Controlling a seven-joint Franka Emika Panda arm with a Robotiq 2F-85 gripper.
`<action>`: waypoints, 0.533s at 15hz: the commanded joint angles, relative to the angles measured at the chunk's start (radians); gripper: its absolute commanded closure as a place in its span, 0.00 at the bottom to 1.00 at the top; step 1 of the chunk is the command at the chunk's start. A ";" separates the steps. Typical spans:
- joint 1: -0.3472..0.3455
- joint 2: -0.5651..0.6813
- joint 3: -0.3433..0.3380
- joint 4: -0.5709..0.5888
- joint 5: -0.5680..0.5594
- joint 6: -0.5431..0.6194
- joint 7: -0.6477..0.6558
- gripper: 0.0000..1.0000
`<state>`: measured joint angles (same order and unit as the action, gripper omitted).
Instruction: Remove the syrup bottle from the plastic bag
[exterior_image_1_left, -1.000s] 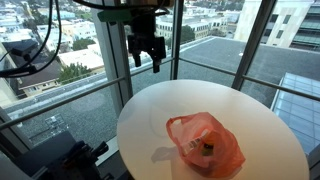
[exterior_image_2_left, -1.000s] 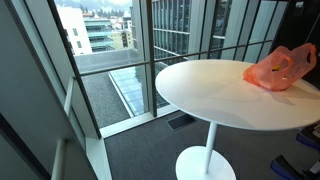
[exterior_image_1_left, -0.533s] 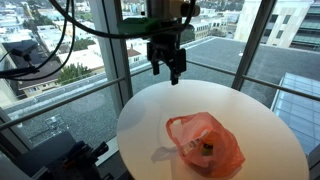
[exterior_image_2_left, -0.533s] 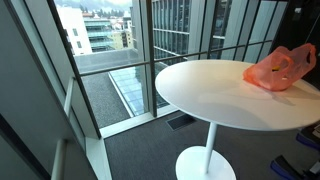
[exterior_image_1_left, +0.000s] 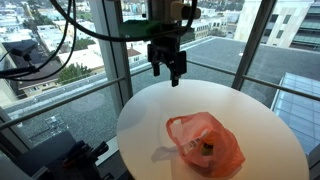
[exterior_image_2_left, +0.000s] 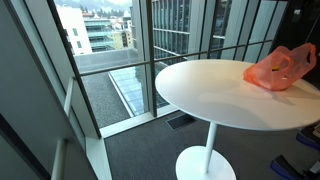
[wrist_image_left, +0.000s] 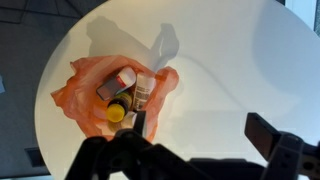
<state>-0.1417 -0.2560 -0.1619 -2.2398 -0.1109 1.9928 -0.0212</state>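
My Franka arm's gripper (exterior_image_1_left: 167, 72) hangs with its jaws spread and nothing in them, high over the 12 o'clock rim of the round white table (exterior_image_1_left: 255, 115) beside a glass wall (exterior_image_1_left: 60, 60), as seen in an exterior view. The orange plastic bag (exterior_image_1_left: 205, 145) lies well apart from it on the tabletop, toward 5 o'clock. In the wrist view the bag (wrist_image_left: 85, 85) sits open at about 9 o'clock on the table (wrist_image_left: 230, 70). The syrup bottle (wrist_image_left: 117, 113), yellow cap showing, lies inside it among other containers (wrist_image_left: 143, 90).
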 joint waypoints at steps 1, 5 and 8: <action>-0.018 0.018 -0.016 0.004 0.015 0.032 -0.004 0.00; -0.039 0.035 -0.035 -0.011 0.009 0.098 -0.007 0.00; -0.056 0.059 -0.057 -0.023 0.018 0.147 -0.014 0.00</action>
<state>-0.1793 -0.2161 -0.2023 -2.2542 -0.1103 2.0926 -0.0212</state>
